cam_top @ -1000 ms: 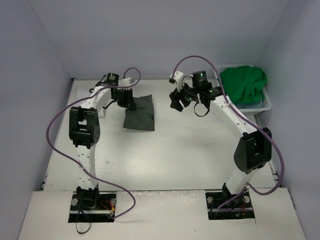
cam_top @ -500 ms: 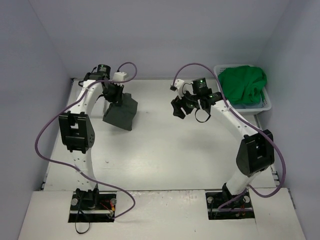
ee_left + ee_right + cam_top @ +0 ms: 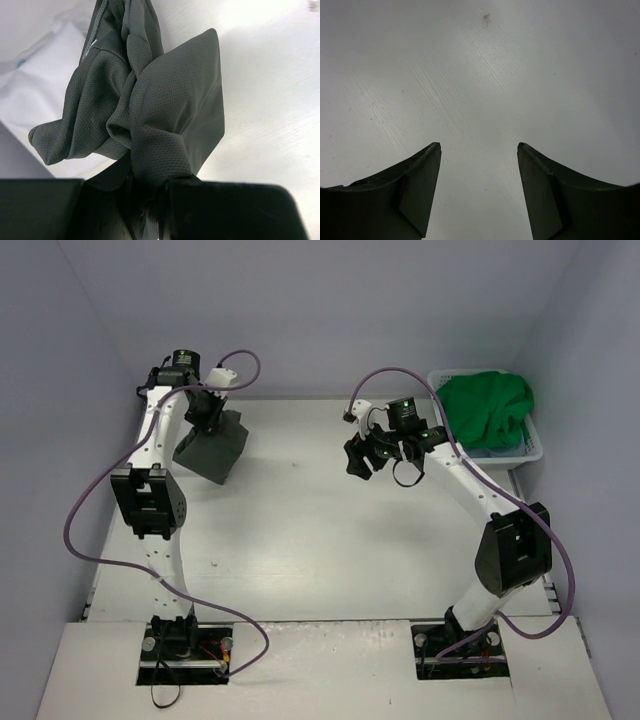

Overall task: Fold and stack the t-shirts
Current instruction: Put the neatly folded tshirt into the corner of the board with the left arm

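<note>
White, faintly scratched table [image 3: 330, 530], closed in by pale lilac walls [image 3: 330, 310]. The left claw [image 3: 207, 412] is clamped on the dark grey t-shirt [image 3: 213, 448], which hangs bunched beneath it. The right claw [image 3: 362, 454] hovers empty, jaws apart. Off to its right, a green t-shirt [image 3: 487, 408] fills the white laundry basket [image 3: 535, 447].

Right tool [image 3: 479, 147] spread wide, nothing between its dark fingers [image 3: 417, 192], above the scuffed white table [image 3: 480, 70]

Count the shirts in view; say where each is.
3: the dark grey shirt held by the left pincer, far left; a white one on the table under the left arm; green shirt heaped in the basket. More may hide beneath.
</note>
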Action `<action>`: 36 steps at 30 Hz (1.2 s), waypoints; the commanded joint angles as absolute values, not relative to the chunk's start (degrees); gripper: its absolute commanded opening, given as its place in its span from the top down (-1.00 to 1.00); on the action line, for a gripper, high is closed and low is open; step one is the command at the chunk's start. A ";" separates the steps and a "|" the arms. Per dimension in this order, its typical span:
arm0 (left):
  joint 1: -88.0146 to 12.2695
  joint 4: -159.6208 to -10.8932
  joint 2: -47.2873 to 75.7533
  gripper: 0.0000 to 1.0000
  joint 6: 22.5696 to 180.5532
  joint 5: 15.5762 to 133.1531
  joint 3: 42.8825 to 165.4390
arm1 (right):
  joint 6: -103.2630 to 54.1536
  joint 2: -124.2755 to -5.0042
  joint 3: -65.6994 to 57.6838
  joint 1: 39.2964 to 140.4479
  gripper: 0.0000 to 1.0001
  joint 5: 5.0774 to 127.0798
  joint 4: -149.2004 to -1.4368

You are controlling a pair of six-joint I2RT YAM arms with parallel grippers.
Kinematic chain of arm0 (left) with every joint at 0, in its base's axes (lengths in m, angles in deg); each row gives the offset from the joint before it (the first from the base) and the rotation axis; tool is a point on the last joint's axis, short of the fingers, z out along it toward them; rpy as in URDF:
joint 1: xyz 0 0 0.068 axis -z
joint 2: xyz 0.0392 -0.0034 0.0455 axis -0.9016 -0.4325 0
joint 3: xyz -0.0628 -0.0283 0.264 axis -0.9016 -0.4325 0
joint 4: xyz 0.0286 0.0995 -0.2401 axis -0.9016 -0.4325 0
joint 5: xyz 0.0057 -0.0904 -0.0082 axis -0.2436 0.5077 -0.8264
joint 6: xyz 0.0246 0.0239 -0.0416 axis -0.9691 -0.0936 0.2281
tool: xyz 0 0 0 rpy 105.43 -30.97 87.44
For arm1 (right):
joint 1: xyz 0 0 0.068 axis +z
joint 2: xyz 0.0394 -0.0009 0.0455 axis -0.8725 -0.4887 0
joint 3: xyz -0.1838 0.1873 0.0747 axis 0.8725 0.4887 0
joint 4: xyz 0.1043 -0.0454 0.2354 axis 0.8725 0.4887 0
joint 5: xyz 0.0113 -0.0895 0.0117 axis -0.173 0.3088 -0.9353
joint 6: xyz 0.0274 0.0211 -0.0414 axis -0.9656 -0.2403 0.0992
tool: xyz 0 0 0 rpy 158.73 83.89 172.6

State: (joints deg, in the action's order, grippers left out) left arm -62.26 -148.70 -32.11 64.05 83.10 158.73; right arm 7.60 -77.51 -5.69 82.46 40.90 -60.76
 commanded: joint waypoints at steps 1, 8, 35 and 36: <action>-64.02 -150.90 -31.56 1.00 61.33 81.57 163.91 | 7.13 -74.61 -5.72 82.10 -0.18 39.09 -63.26; -68.23 -151.26 -32.35 1.00 60.18 82.53 166.28 | 6.87 -75.75 -5.80 82.10 -0.18 38.74 -63.34; -76.41 -147.31 -44.74 1.00 62.91 92.39 178.42 | 6.43 -79.62 -6.33 82.45 -0.18 39.62 -63.35; -76.41 -147.04 -45.18 1.00 62.65 91.16 178.50 | 6.52 -79.62 -6.42 82.45 -0.18 39.62 -63.35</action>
